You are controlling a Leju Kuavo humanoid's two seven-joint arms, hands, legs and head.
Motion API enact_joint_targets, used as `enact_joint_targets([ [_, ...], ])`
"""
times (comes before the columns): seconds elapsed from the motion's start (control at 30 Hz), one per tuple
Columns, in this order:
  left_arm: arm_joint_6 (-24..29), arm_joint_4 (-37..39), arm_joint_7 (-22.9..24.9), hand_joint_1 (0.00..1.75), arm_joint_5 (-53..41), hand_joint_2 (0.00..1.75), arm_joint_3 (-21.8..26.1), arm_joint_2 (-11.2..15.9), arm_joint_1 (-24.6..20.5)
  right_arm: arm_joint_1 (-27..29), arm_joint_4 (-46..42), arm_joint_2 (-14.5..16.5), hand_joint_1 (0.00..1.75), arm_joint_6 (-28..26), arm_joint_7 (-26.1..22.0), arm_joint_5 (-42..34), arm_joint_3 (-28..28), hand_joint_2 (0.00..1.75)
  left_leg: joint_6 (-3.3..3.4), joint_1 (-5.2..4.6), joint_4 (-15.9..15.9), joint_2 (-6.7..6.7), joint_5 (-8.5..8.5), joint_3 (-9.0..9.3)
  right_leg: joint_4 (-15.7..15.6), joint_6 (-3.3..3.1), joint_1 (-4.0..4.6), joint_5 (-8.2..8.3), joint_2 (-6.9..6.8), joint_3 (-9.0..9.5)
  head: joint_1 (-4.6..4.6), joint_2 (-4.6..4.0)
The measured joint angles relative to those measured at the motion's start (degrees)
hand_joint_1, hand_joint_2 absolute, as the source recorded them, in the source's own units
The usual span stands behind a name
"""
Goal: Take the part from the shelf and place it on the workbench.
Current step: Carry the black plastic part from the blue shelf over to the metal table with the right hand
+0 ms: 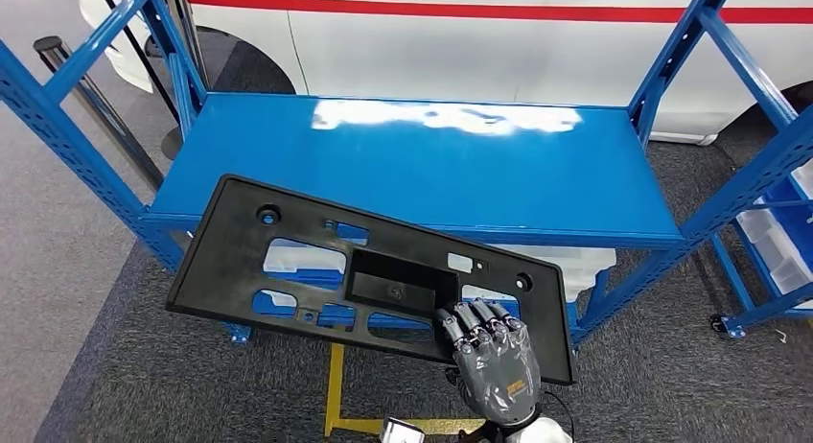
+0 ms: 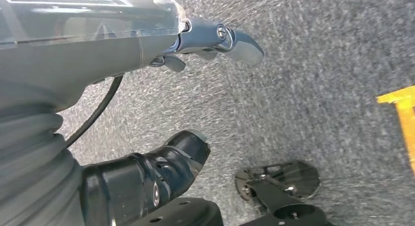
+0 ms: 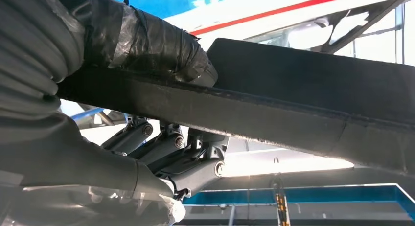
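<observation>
Our right robot hand (image 1: 497, 361) grips the near edge of the black plastic part (image 1: 316, 266), thumb on one face, fingers (image 3: 171, 155) on the other, holding it tilted in front of the blue shelf (image 1: 412, 165). Our left robot hand (image 2: 161, 113) hangs over grey carpet (image 2: 318, 64), fingers apart, holding nothing.

Part (image 1: 316, 261) in right robot hand (image 1: 494, 352), before shelf (image 1: 412, 165); vehicle (image 1: 499, 40) behind.

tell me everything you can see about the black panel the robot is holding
The panel is a long, flat, matt black piece that looks like moulded plastic, with several cut-out openings, small round holes and a recessed rectangular pocket near its middle. It is off the shelf, held tilted in front of it over the grey carpet. The right hand grips its near edge at one end, fingers on top; in the right wrist view the thumb presses one face and the fingers the other.
</observation>
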Motion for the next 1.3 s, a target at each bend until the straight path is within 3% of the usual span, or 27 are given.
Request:
enact_joint_targets([
  [0.03,0.0,0.0,0.0,0.0,-0.01,1.75,0.0,0.0,0.01,0.07,0.01,0.0,1.75,0.0,-0.01,0.0,-0.01,1.75,0.03,-0.08,0.09,0.04,0.56,-0.78,3.35,0.16,0.0,-1.57,0.0,-0.64,-0.01,0.0],
  [0.07,0.0,0.0,0.0,0.0,-0.01,1.75,0.0,0.0,0.03,0.13,0.02,0.0,1.75,0.0,-0.01,0.0,-0.01,1.75,-0.02,-0.14,0.2,0.08,1.05,-1.54,5.3,0.24,-0.01,-1.83,0.0,-0.57,-0.02,0.0],
  [0.1,0.0,0.0,0.0,0.0,-0.01,1.75,0.0,0.0,0.05,0.17,0.03,0.0,1.75,0.0,-0.01,0.0,-0.01,1.75,-0.11,-0.18,0.37,0.1,1.49,-2.27,5.27,0.23,0.0,-1.0,0.0,0.46,-0.01,0.0],
  [0.17,0.03,0.0,0.0,0.0,-0.01,1.75,0.0,-0.01,0.04,0.14,0.04,0.01,1.75,0.0,-0.01,0.0,-0.01,1.75,-0.41,-0.19,0.89,0.09,2.2,-3.58,-0.93,-0.12,0.02,1.58,0.0,5.63,-0.02,0.0],
  [0.23,0.09,0.0,-0.02,0.0,-0.01,1.75,0.0,-0.03,0.02,0.06,0.03,0.03,1.75,0.0,0.01,0.0,-0.01,1.75,-0.93,-0.32,1.42,0.04,2.8,-4.5,-8.62,-0.77,0.32,2.08,0.03,10.74,-0.04,0.0],
  [0.3,0.13,0.0,-0.09,0.0,-0.01,1.75,0.0,-0.06,0.0,0.04,0.03,0.05,1.75,0.0,0.07,0.0,-0.01,1.75,-1.65,-0.37,1.51,0.03,3.46,-4.86,-11.35,-1.44,0.71,1.71,0.1,11.98,-0.05,0.0],
  [0.37,0.14,0.0,-0.14,0.0,-0.01,1.75,0.01,-0.09,0.04,0.07,0.04,0.15,1.75,0.0,0.12,0.0,-0.01,1.75,-2.39,-0.35,1.59,-0.03,3.71,-5.17,-11.68,-2.32,0.53,2.61,0.03,11.24,-0.03,0.0],
  [0.4,0.14,0.0,-0.15,0.0,-0.01,1.75,0.01,-0.11,0.06,0.07,0.03,0.26,1.75,0.0,0.14,0.0,-0.01,1.75,-2.72,-0.32,2.26,-0.09,2.75,-5.62,-11.86,-2.86,0.37,3.21,-0.03,10.75,-0.09,0.0],
  [0.47,0.14,0.0,-0.15,0.0,-0.01,1.75,0.02,-0.11,0.1,0.07,0.03,0.53,1.75,0.0,0.18,0.0,-0.01,1.75,-3.25,-0.11,6.83,-0.2,-2.16,-7.24,-12.13,-3.6,0.2,4.48,-0.19,9.48,-0.2,0.0],
  [0.53,0.13,0.0,-0.15,0.0,-0.01,1.75,0.02,-0.11,0.13,0.12,0.04,0.68,1.75,0.0,0.21,0.0,-0.01,1.75,-3.67,0.01,13.86,-0.19,-6.91,-8.83,-12.05,-3.79,0.28,5.57,-0.25,8.01,-0.25,0.0],
  [0.57,0.13,0.0,-0.15,0.0,-0.01,1.75,0.02,-0.11,0.12,0.15,0.05,0.71,1.75,0.0,0.21,0.0,-0.01,1.75,-3.81,0.03,16.22,-0.19,-7.4,-8.92,-11.94,-3.75,0.31,6.09,-0.3,7.29,-0.25,0.0],
  [0.6,0.13,0.0,-0.15,0.0,-0.01,1.75,0.02,-0.11,0.12,0.18,0.05,0.73,1.75,0.0,0.21,0.0,-0.01,1.75,-3.9,0.04,16.94,-0.18,-6.64,-8.23,-11.77,-3.66,0.31,6.57,-0.33,6.55,-0.26,0.0],
  [0.67,0.14,0.0,-0.15,0.0,-0.01,1.75,0.02,-0.11,0.1,0.21,0.06,0.79,1.75,0.0,0.24,0.0,-0.01,1.75,-3.84,0.07,12.25,-0.19,-3.29,-3.87,-11.22,-3.35,0.27,7.36,-0.34,5.15,-0.27,0.0],
  [0.73,0.15,0.0,-0.16,0.0,-0.01,1.75,0.02,-0.11,0.0,0.22,0.06,0.82,1.75,0.0,0.38,0.0,-0.01,1.75,-3.45,-0.06,4.03,-0.3,-2.54,1.69,-10.57,-2.85,0.37,7.92,-0.34,4.12,-0.26,0.0],
  [0.77,0.15,0.0,-0.2,0.0,-0.01,1.75,0.02,-0.11,-0.03,0.23,0.06,0.83,1.75,0.0,0.49,-0.03,-0.01,1.75,-3.17,-0.18,1.38,-0.39,-2.92,3.19,-10.4,-2.54,0.44,8.24,-0.36,3.89,-0.23,0.0],
  [0.8,0.15,0.0,-0.23,0.0,-0.01,1.75,0.03,-0.11,-0.04,0.23,0.05,0.83,1.75,0.0,0.6,-0.11,0.02,1.75,-2.85,-0.33,0.09,-0.48,-3.38,3.74,-10.38,-2.19,0.47,8.63,-0.38,3.75,-0.22,0.01],
  [0.87,0.15,0.0,-0.29,0.0,-0.01,1.75,0.04,-0.11,0.05,0.27,0.05,0.83,1.75,0.0,0.83,-0.3,0.16,1.75,-1.96,-0.26,-0.16,-0.43,-2.73,3.12,-10.42,-1.46,0.44,9.16,-0.32,3.56,-0.19,0.01],
  [0.9,0.15,0.0,-0.3,0.0,-0.01,1.75,0.04,-0.12,0.06,0.3,0.05,0.83,1.75,0.0,0.96,-0.37,0.22,1.75,-1.41,-0.18,-0.24,-0.33,-2.26,2.78,-9.88,-1.19,0.38,8.44,-0.22,3.19,-0.17,0.01],
  [0.93,0.15,0.0,-0.3,0.0,-0.01,1.75,0.04,-0.13,0.06,0.34,0.05,0.83,1.75,0.0,1.12,-0.4,0.27,1.75,-0.83,-0.07,-0.38,-0.2,-1.67,2.34,-8.33,-0.96,0.33,6.66,-0.11,2.53,-0.14,0.0],
  [1.03,0.15,0.0,-0.31,0.0,-0.01,1.75,0.05,-0.13,0.04,0.44,0.04,0.83,1.75,0.0,1.39,-0.56,0.35,1.75,0.0,-0.18,-0.27,0.0,-0.16,0.55,1.74,-0.49,0.18,-0.82,0.03,-0.45,-0.11,0.0],
  [1.07,0.15,0.0,-0.31,0.0,-0.01,1.75,0.05,-0.12,0.06,0.49,0.04,0.83,1.75,0.0,1.4,-0.62,0.38,1.75,0.0,-0.23,-0.13,0.02,0.24,-0.1,4.47,-0.39,0.18,-1.69,0.03,-0.86,-0.11,0.0],
  [1.1,0.15,0.0,-0.31,0.0,0.0,1.75,0.06,-0.11,0.08,0.53,0.04,0.83,1.75,0.0,1.41,-0.66,0.39,1.75,-0.04,-0.27,0.06,0.03,0.58,-0.73,5.43,-0.37,0.18,-1.37,0.02,-0.42,-0.11,0.0],
  [1.13,0.15,0.0,-0.31,0.0,0.01,1.75,0.07,-0.11,0.08,0.54,0.04,0.83,1.75,0.0,1.42,-0.69,0.4,1.75,-0.14,-0.3,0.31,0.03,0.86,-1.35,4.09,-0.46,0.18,-0.11,0.02,1.19,-0.11,0.0],
  [1.17,0.15,0.0,-0.31,0.0,0.01,1.75,0.07,-0.12,0.08,0.53,0.03,0.83,1.75,0.0,1.42,-0.7,0.4,1.75,-0.26,-0.31,0.6,0.01,1.08,-1.88,0.85,-0.66,0.2,1.42,0.02,3.72,-0.11,0.0],
  [1.23,0.15,0.0,-0.31,0.0,0.01,1.75,0.07,-0.14,0.07,0.44,-0.01,0.83,1.75,0.0,1.42,-0.71,0.43,1.75,-0.66,-0.41,1.18,-0.01,1.45,-2.79,-7.03,-1.24,0.42,2.65,0.06,8.93,-0.13,0.0],
  [1.3,0.15,0.0,-0.31,0.0,0.01,1.75,0.07,-0.15,0.05,0.43,-0.09,0.83,1.75,0.0,1.39,-0.97,0.47,1.75,-1.31,-0.5,1.37,0.0,1.96,-3.26,-10.67,-1.73,0.77,2.33,0.12,10.81,-0.14,0.0],
])
